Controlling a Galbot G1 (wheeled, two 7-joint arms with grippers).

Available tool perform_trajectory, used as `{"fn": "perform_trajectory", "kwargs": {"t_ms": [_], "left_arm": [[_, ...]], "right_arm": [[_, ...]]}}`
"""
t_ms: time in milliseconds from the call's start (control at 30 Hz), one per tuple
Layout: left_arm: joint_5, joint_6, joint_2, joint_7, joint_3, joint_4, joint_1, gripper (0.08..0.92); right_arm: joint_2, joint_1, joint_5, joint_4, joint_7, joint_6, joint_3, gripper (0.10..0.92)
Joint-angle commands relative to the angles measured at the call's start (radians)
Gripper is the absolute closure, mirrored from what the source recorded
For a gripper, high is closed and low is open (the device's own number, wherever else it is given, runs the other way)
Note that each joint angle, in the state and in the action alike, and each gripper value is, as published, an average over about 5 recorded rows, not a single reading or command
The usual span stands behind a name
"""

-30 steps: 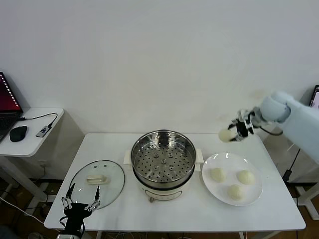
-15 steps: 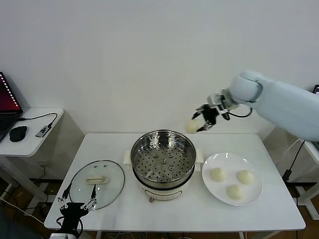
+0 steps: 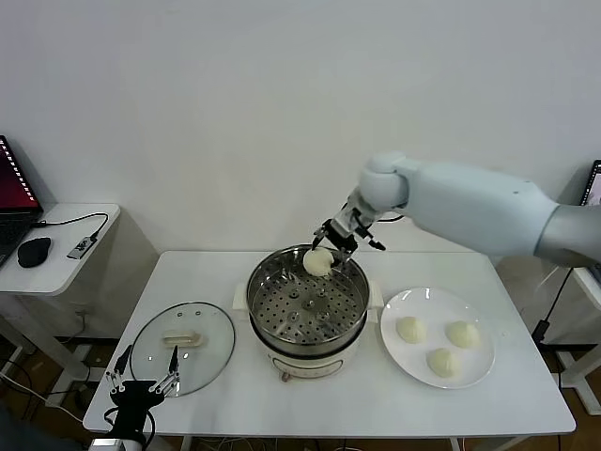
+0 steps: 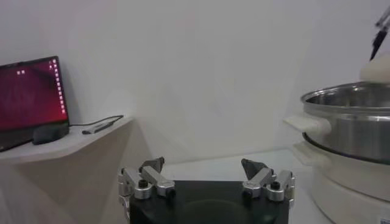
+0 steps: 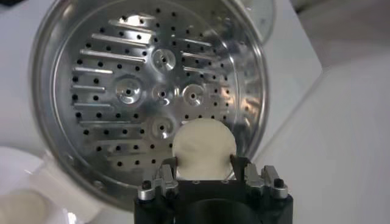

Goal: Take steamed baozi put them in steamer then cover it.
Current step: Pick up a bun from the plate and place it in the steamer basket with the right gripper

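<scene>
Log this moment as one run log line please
right gripper: shut on baozi, over steamer | left gripper: open, idle near cover | plate: three baozi

**Around the work area**

We saw a white table (image 3: 216,272) before a plain white wall (image 3: 235,113), with a white plate (image 3: 410,362) on its right part. To the left stood a higher side table (image 3: 66,263) carrying a laptop (image 3: 11,202) with a red screen, a dark mouse (image 3: 35,251), and what looked like a small cabled adapter (image 3: 83,246).
</scene>
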Motion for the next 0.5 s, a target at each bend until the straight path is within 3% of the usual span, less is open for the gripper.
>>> {"fn": "perform_trajectory", "kwargs": {"t_ms": [33, 400, 500], "left_arm": [[-0.007, 0.000, 0.002, 0.000, -0.004, 0.006, -0.002, 0.177], [0.001, -0.002, 0.003, 0.005, -0.004, 0.014, -0.008, 0.177], [0.000, -0.001, 0.003, 0.005, -0.003, 0.013, -0.007, 0.177]], "right_arm": [[0.109, -0.058, -0.183, -0.117, 0.040, 0.158, -0.008, 0.457], [0.146, -0.130, -0.283, -0.228, 0.075, 0.224, 0.043, 0.443], [0.149, -0.134, -0.288, -0.237, 0.089, 0.238, 0.046, 0.397]]}}
